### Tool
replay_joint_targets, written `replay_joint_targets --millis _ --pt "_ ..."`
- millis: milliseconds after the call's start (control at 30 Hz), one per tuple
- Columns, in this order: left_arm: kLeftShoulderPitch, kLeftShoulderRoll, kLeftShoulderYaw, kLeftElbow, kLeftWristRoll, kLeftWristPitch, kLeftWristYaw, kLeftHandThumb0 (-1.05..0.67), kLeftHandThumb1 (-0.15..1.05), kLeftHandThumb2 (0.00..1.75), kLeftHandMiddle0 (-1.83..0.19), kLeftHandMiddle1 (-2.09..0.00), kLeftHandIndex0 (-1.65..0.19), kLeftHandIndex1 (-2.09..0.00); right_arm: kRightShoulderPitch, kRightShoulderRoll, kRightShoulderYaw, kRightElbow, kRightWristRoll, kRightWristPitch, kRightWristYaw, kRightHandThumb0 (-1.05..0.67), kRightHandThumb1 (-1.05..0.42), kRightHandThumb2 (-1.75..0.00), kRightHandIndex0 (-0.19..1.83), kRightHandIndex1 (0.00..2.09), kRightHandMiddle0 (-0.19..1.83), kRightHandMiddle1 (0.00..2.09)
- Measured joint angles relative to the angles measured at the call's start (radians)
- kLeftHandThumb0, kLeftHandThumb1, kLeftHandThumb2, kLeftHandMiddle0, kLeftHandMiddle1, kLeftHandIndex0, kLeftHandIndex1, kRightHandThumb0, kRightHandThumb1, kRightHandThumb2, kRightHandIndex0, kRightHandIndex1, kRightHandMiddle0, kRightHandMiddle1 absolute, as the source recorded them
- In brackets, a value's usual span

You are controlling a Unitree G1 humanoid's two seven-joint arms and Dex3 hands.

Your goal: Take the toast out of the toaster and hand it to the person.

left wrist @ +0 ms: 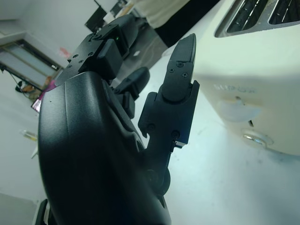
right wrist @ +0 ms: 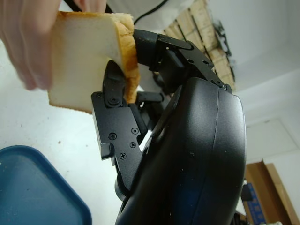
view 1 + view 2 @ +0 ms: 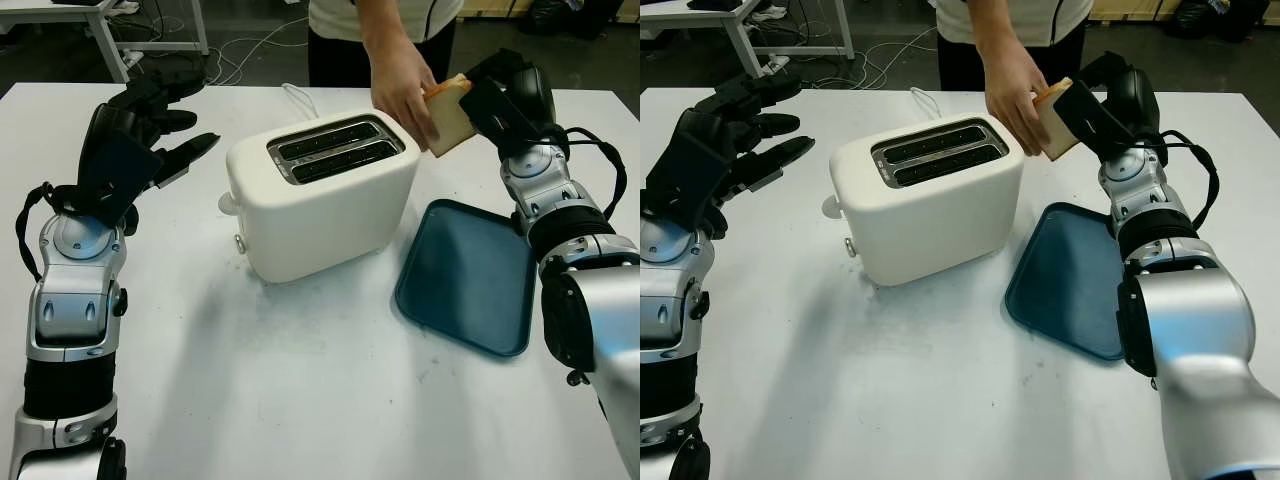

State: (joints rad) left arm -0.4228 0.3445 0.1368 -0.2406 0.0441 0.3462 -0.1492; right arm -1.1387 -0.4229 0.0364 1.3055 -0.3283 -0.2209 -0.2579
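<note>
The toast (image 3: 450, 113) is held clear of the toaster (image 3: 320, 195), in the upper right of the frame, gripped at its right edge by the right hand (image 3: 500, 95) with fingers closed on the slice. The person's hand (image 3: 402, 85) is already laid on its opposite, left edge (so the slice sits between the two), its flat face turned toward the person. The right arm is raised above the blue tray (image 3: 468, 280). The left hand (image 3: 135, 135) is held open, left of the toaster above the bench (image 3: 300, 390).
</note>
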Motion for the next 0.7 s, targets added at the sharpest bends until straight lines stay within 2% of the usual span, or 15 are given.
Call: replay_joint_targets --millis 133,200,267,300,400,500,633,667,700 --pt "0.000 0.000 0.000 0.000 0.000 0.000 0.000 -0.36 0.91 0.00 -0.23 -0.85 -0.43 -0.38 0.000 0.000 -0.001 0.000 0.000 0.000 0.000 -0.06 -0.92 -0.38 0.58 1.74 0.50 1.71" --pt "0.000 0.000 0.000 0.000 0.000 0.000 0.000 -0.36 0.91 0.00 -0.23 -0.85 -0.43 -0.38 0.000 0.000 0.000 0.000 0.000 0.000 0.000 -0.05 -0.92 -0.37 0.57 1.65 0.49 1.63" --pt "0.000 0.000 0.000 0.000 0.000 0.000 0.000 -0.36 0.91 0.00 -0.23 -0.85 -0.43 -0.38 0.000 0.000 0.001 0.000 0.000 -0.001 0.000 -0.04 -0.92 -0.37 0.56 1.72 0.48 1.61" --pt "0.000 0.000 0.000 0.000 0.000 0.000 0.000 -0.37 0.91 0.00 -0.23 -0.85 -0.43 -0.38 0.000 0.000 0.002 0.000 -0.001 -0.002 0.000 -0.04 -0.92 -0.37 0.57 1.67 0.50 1.54" --pt "0.000 0.000 0.000 0.000 0.000 0.000 0.000 -0.36 0.91 0.00 -0.24 -0.85 -0.43 -0.38 0.000 0.000 0.006 0.000 -0.002 -0.002 0.000 -0.06 -0.92 -0.38 0.61 1.72 0.50 1.69" --pt "0.000 0.000 0.000 0.000 0.000 0.000 0.000 -0.36 0.91 0.00 -0.24 -0.85 -0.43 -0.38 0.000 0.001 0.004 0.000 -0.001 -0.003 0.000 -0.06 -0.92 -0.36 0.56 1.72 0.52 1.60" --pt "0.000 0.000 0.000 0.000 0.000 0.000 0.000 -0.35 0.91 0.00 -0.23 -0.85 -0.42 -0.38 0.003 0.003 -0.001 0.000 -0.001 -0.009 -0.001 -0.12 -0.92 -0.34 0.65 1.74 0.53 1.67" --pt "0.000 0.000 0.000 0.000 0.000 0.000 0.000 -0.36 0.91 0.00 -0.23 -0.85 -0.42 -0.38 0.005 0.003 -0.001 0.000 -0.001 -0.012 -0.001 -0.18 -0.92 -0.32 0.64 1.23 0.55 1.63" --pt "0.000 0.000 0.000 0.000 0.000 0.000 0.000 -0.36 0.91 0.00 -0.23 -0.85 -0.42 -0.38 0.007 0.004 -0.001 0.000 -0.001 -0.012 -0.001 -0.21 -0.92 -0.31 0.70 1.00 0.56 1.61"
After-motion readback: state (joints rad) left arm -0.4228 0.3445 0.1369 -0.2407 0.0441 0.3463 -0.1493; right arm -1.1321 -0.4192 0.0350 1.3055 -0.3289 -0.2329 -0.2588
